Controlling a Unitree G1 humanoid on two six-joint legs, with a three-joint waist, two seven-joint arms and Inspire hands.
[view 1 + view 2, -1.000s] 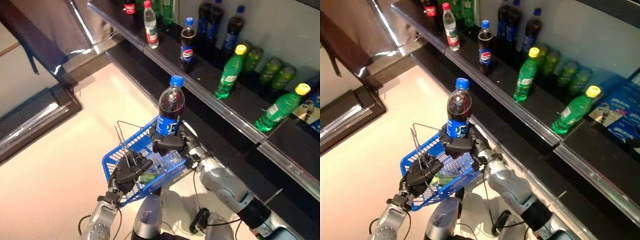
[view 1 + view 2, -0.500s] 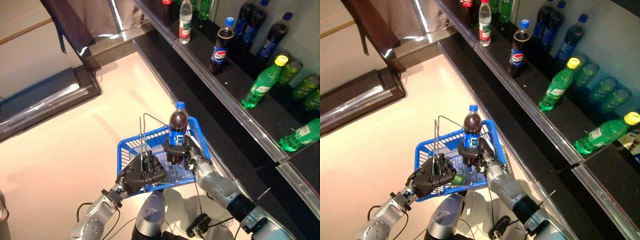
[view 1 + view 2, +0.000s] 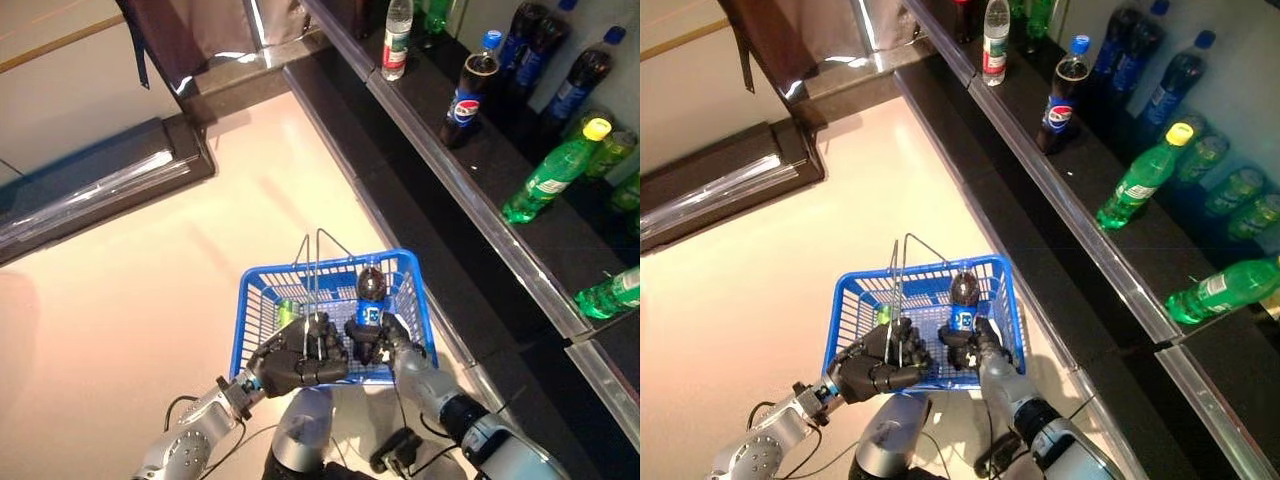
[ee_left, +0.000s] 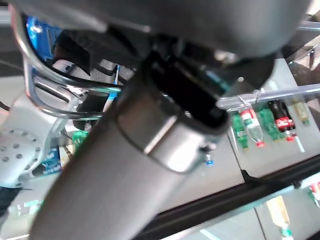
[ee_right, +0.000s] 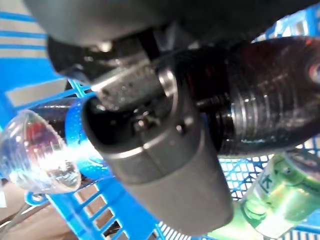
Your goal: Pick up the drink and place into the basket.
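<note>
Left eye view: cola bottle stands upright inside the blue basket, cap up, long axis vertical, blue label facing the robot; print unreadable. Right hand has fingers curled round the bottle's lower body. Left hand is clenched on the wire handles. A green can lies on the basket floor. Basket hangs over a pale glossy floor, beside a dark shelf of cola and green bottles.
</note>
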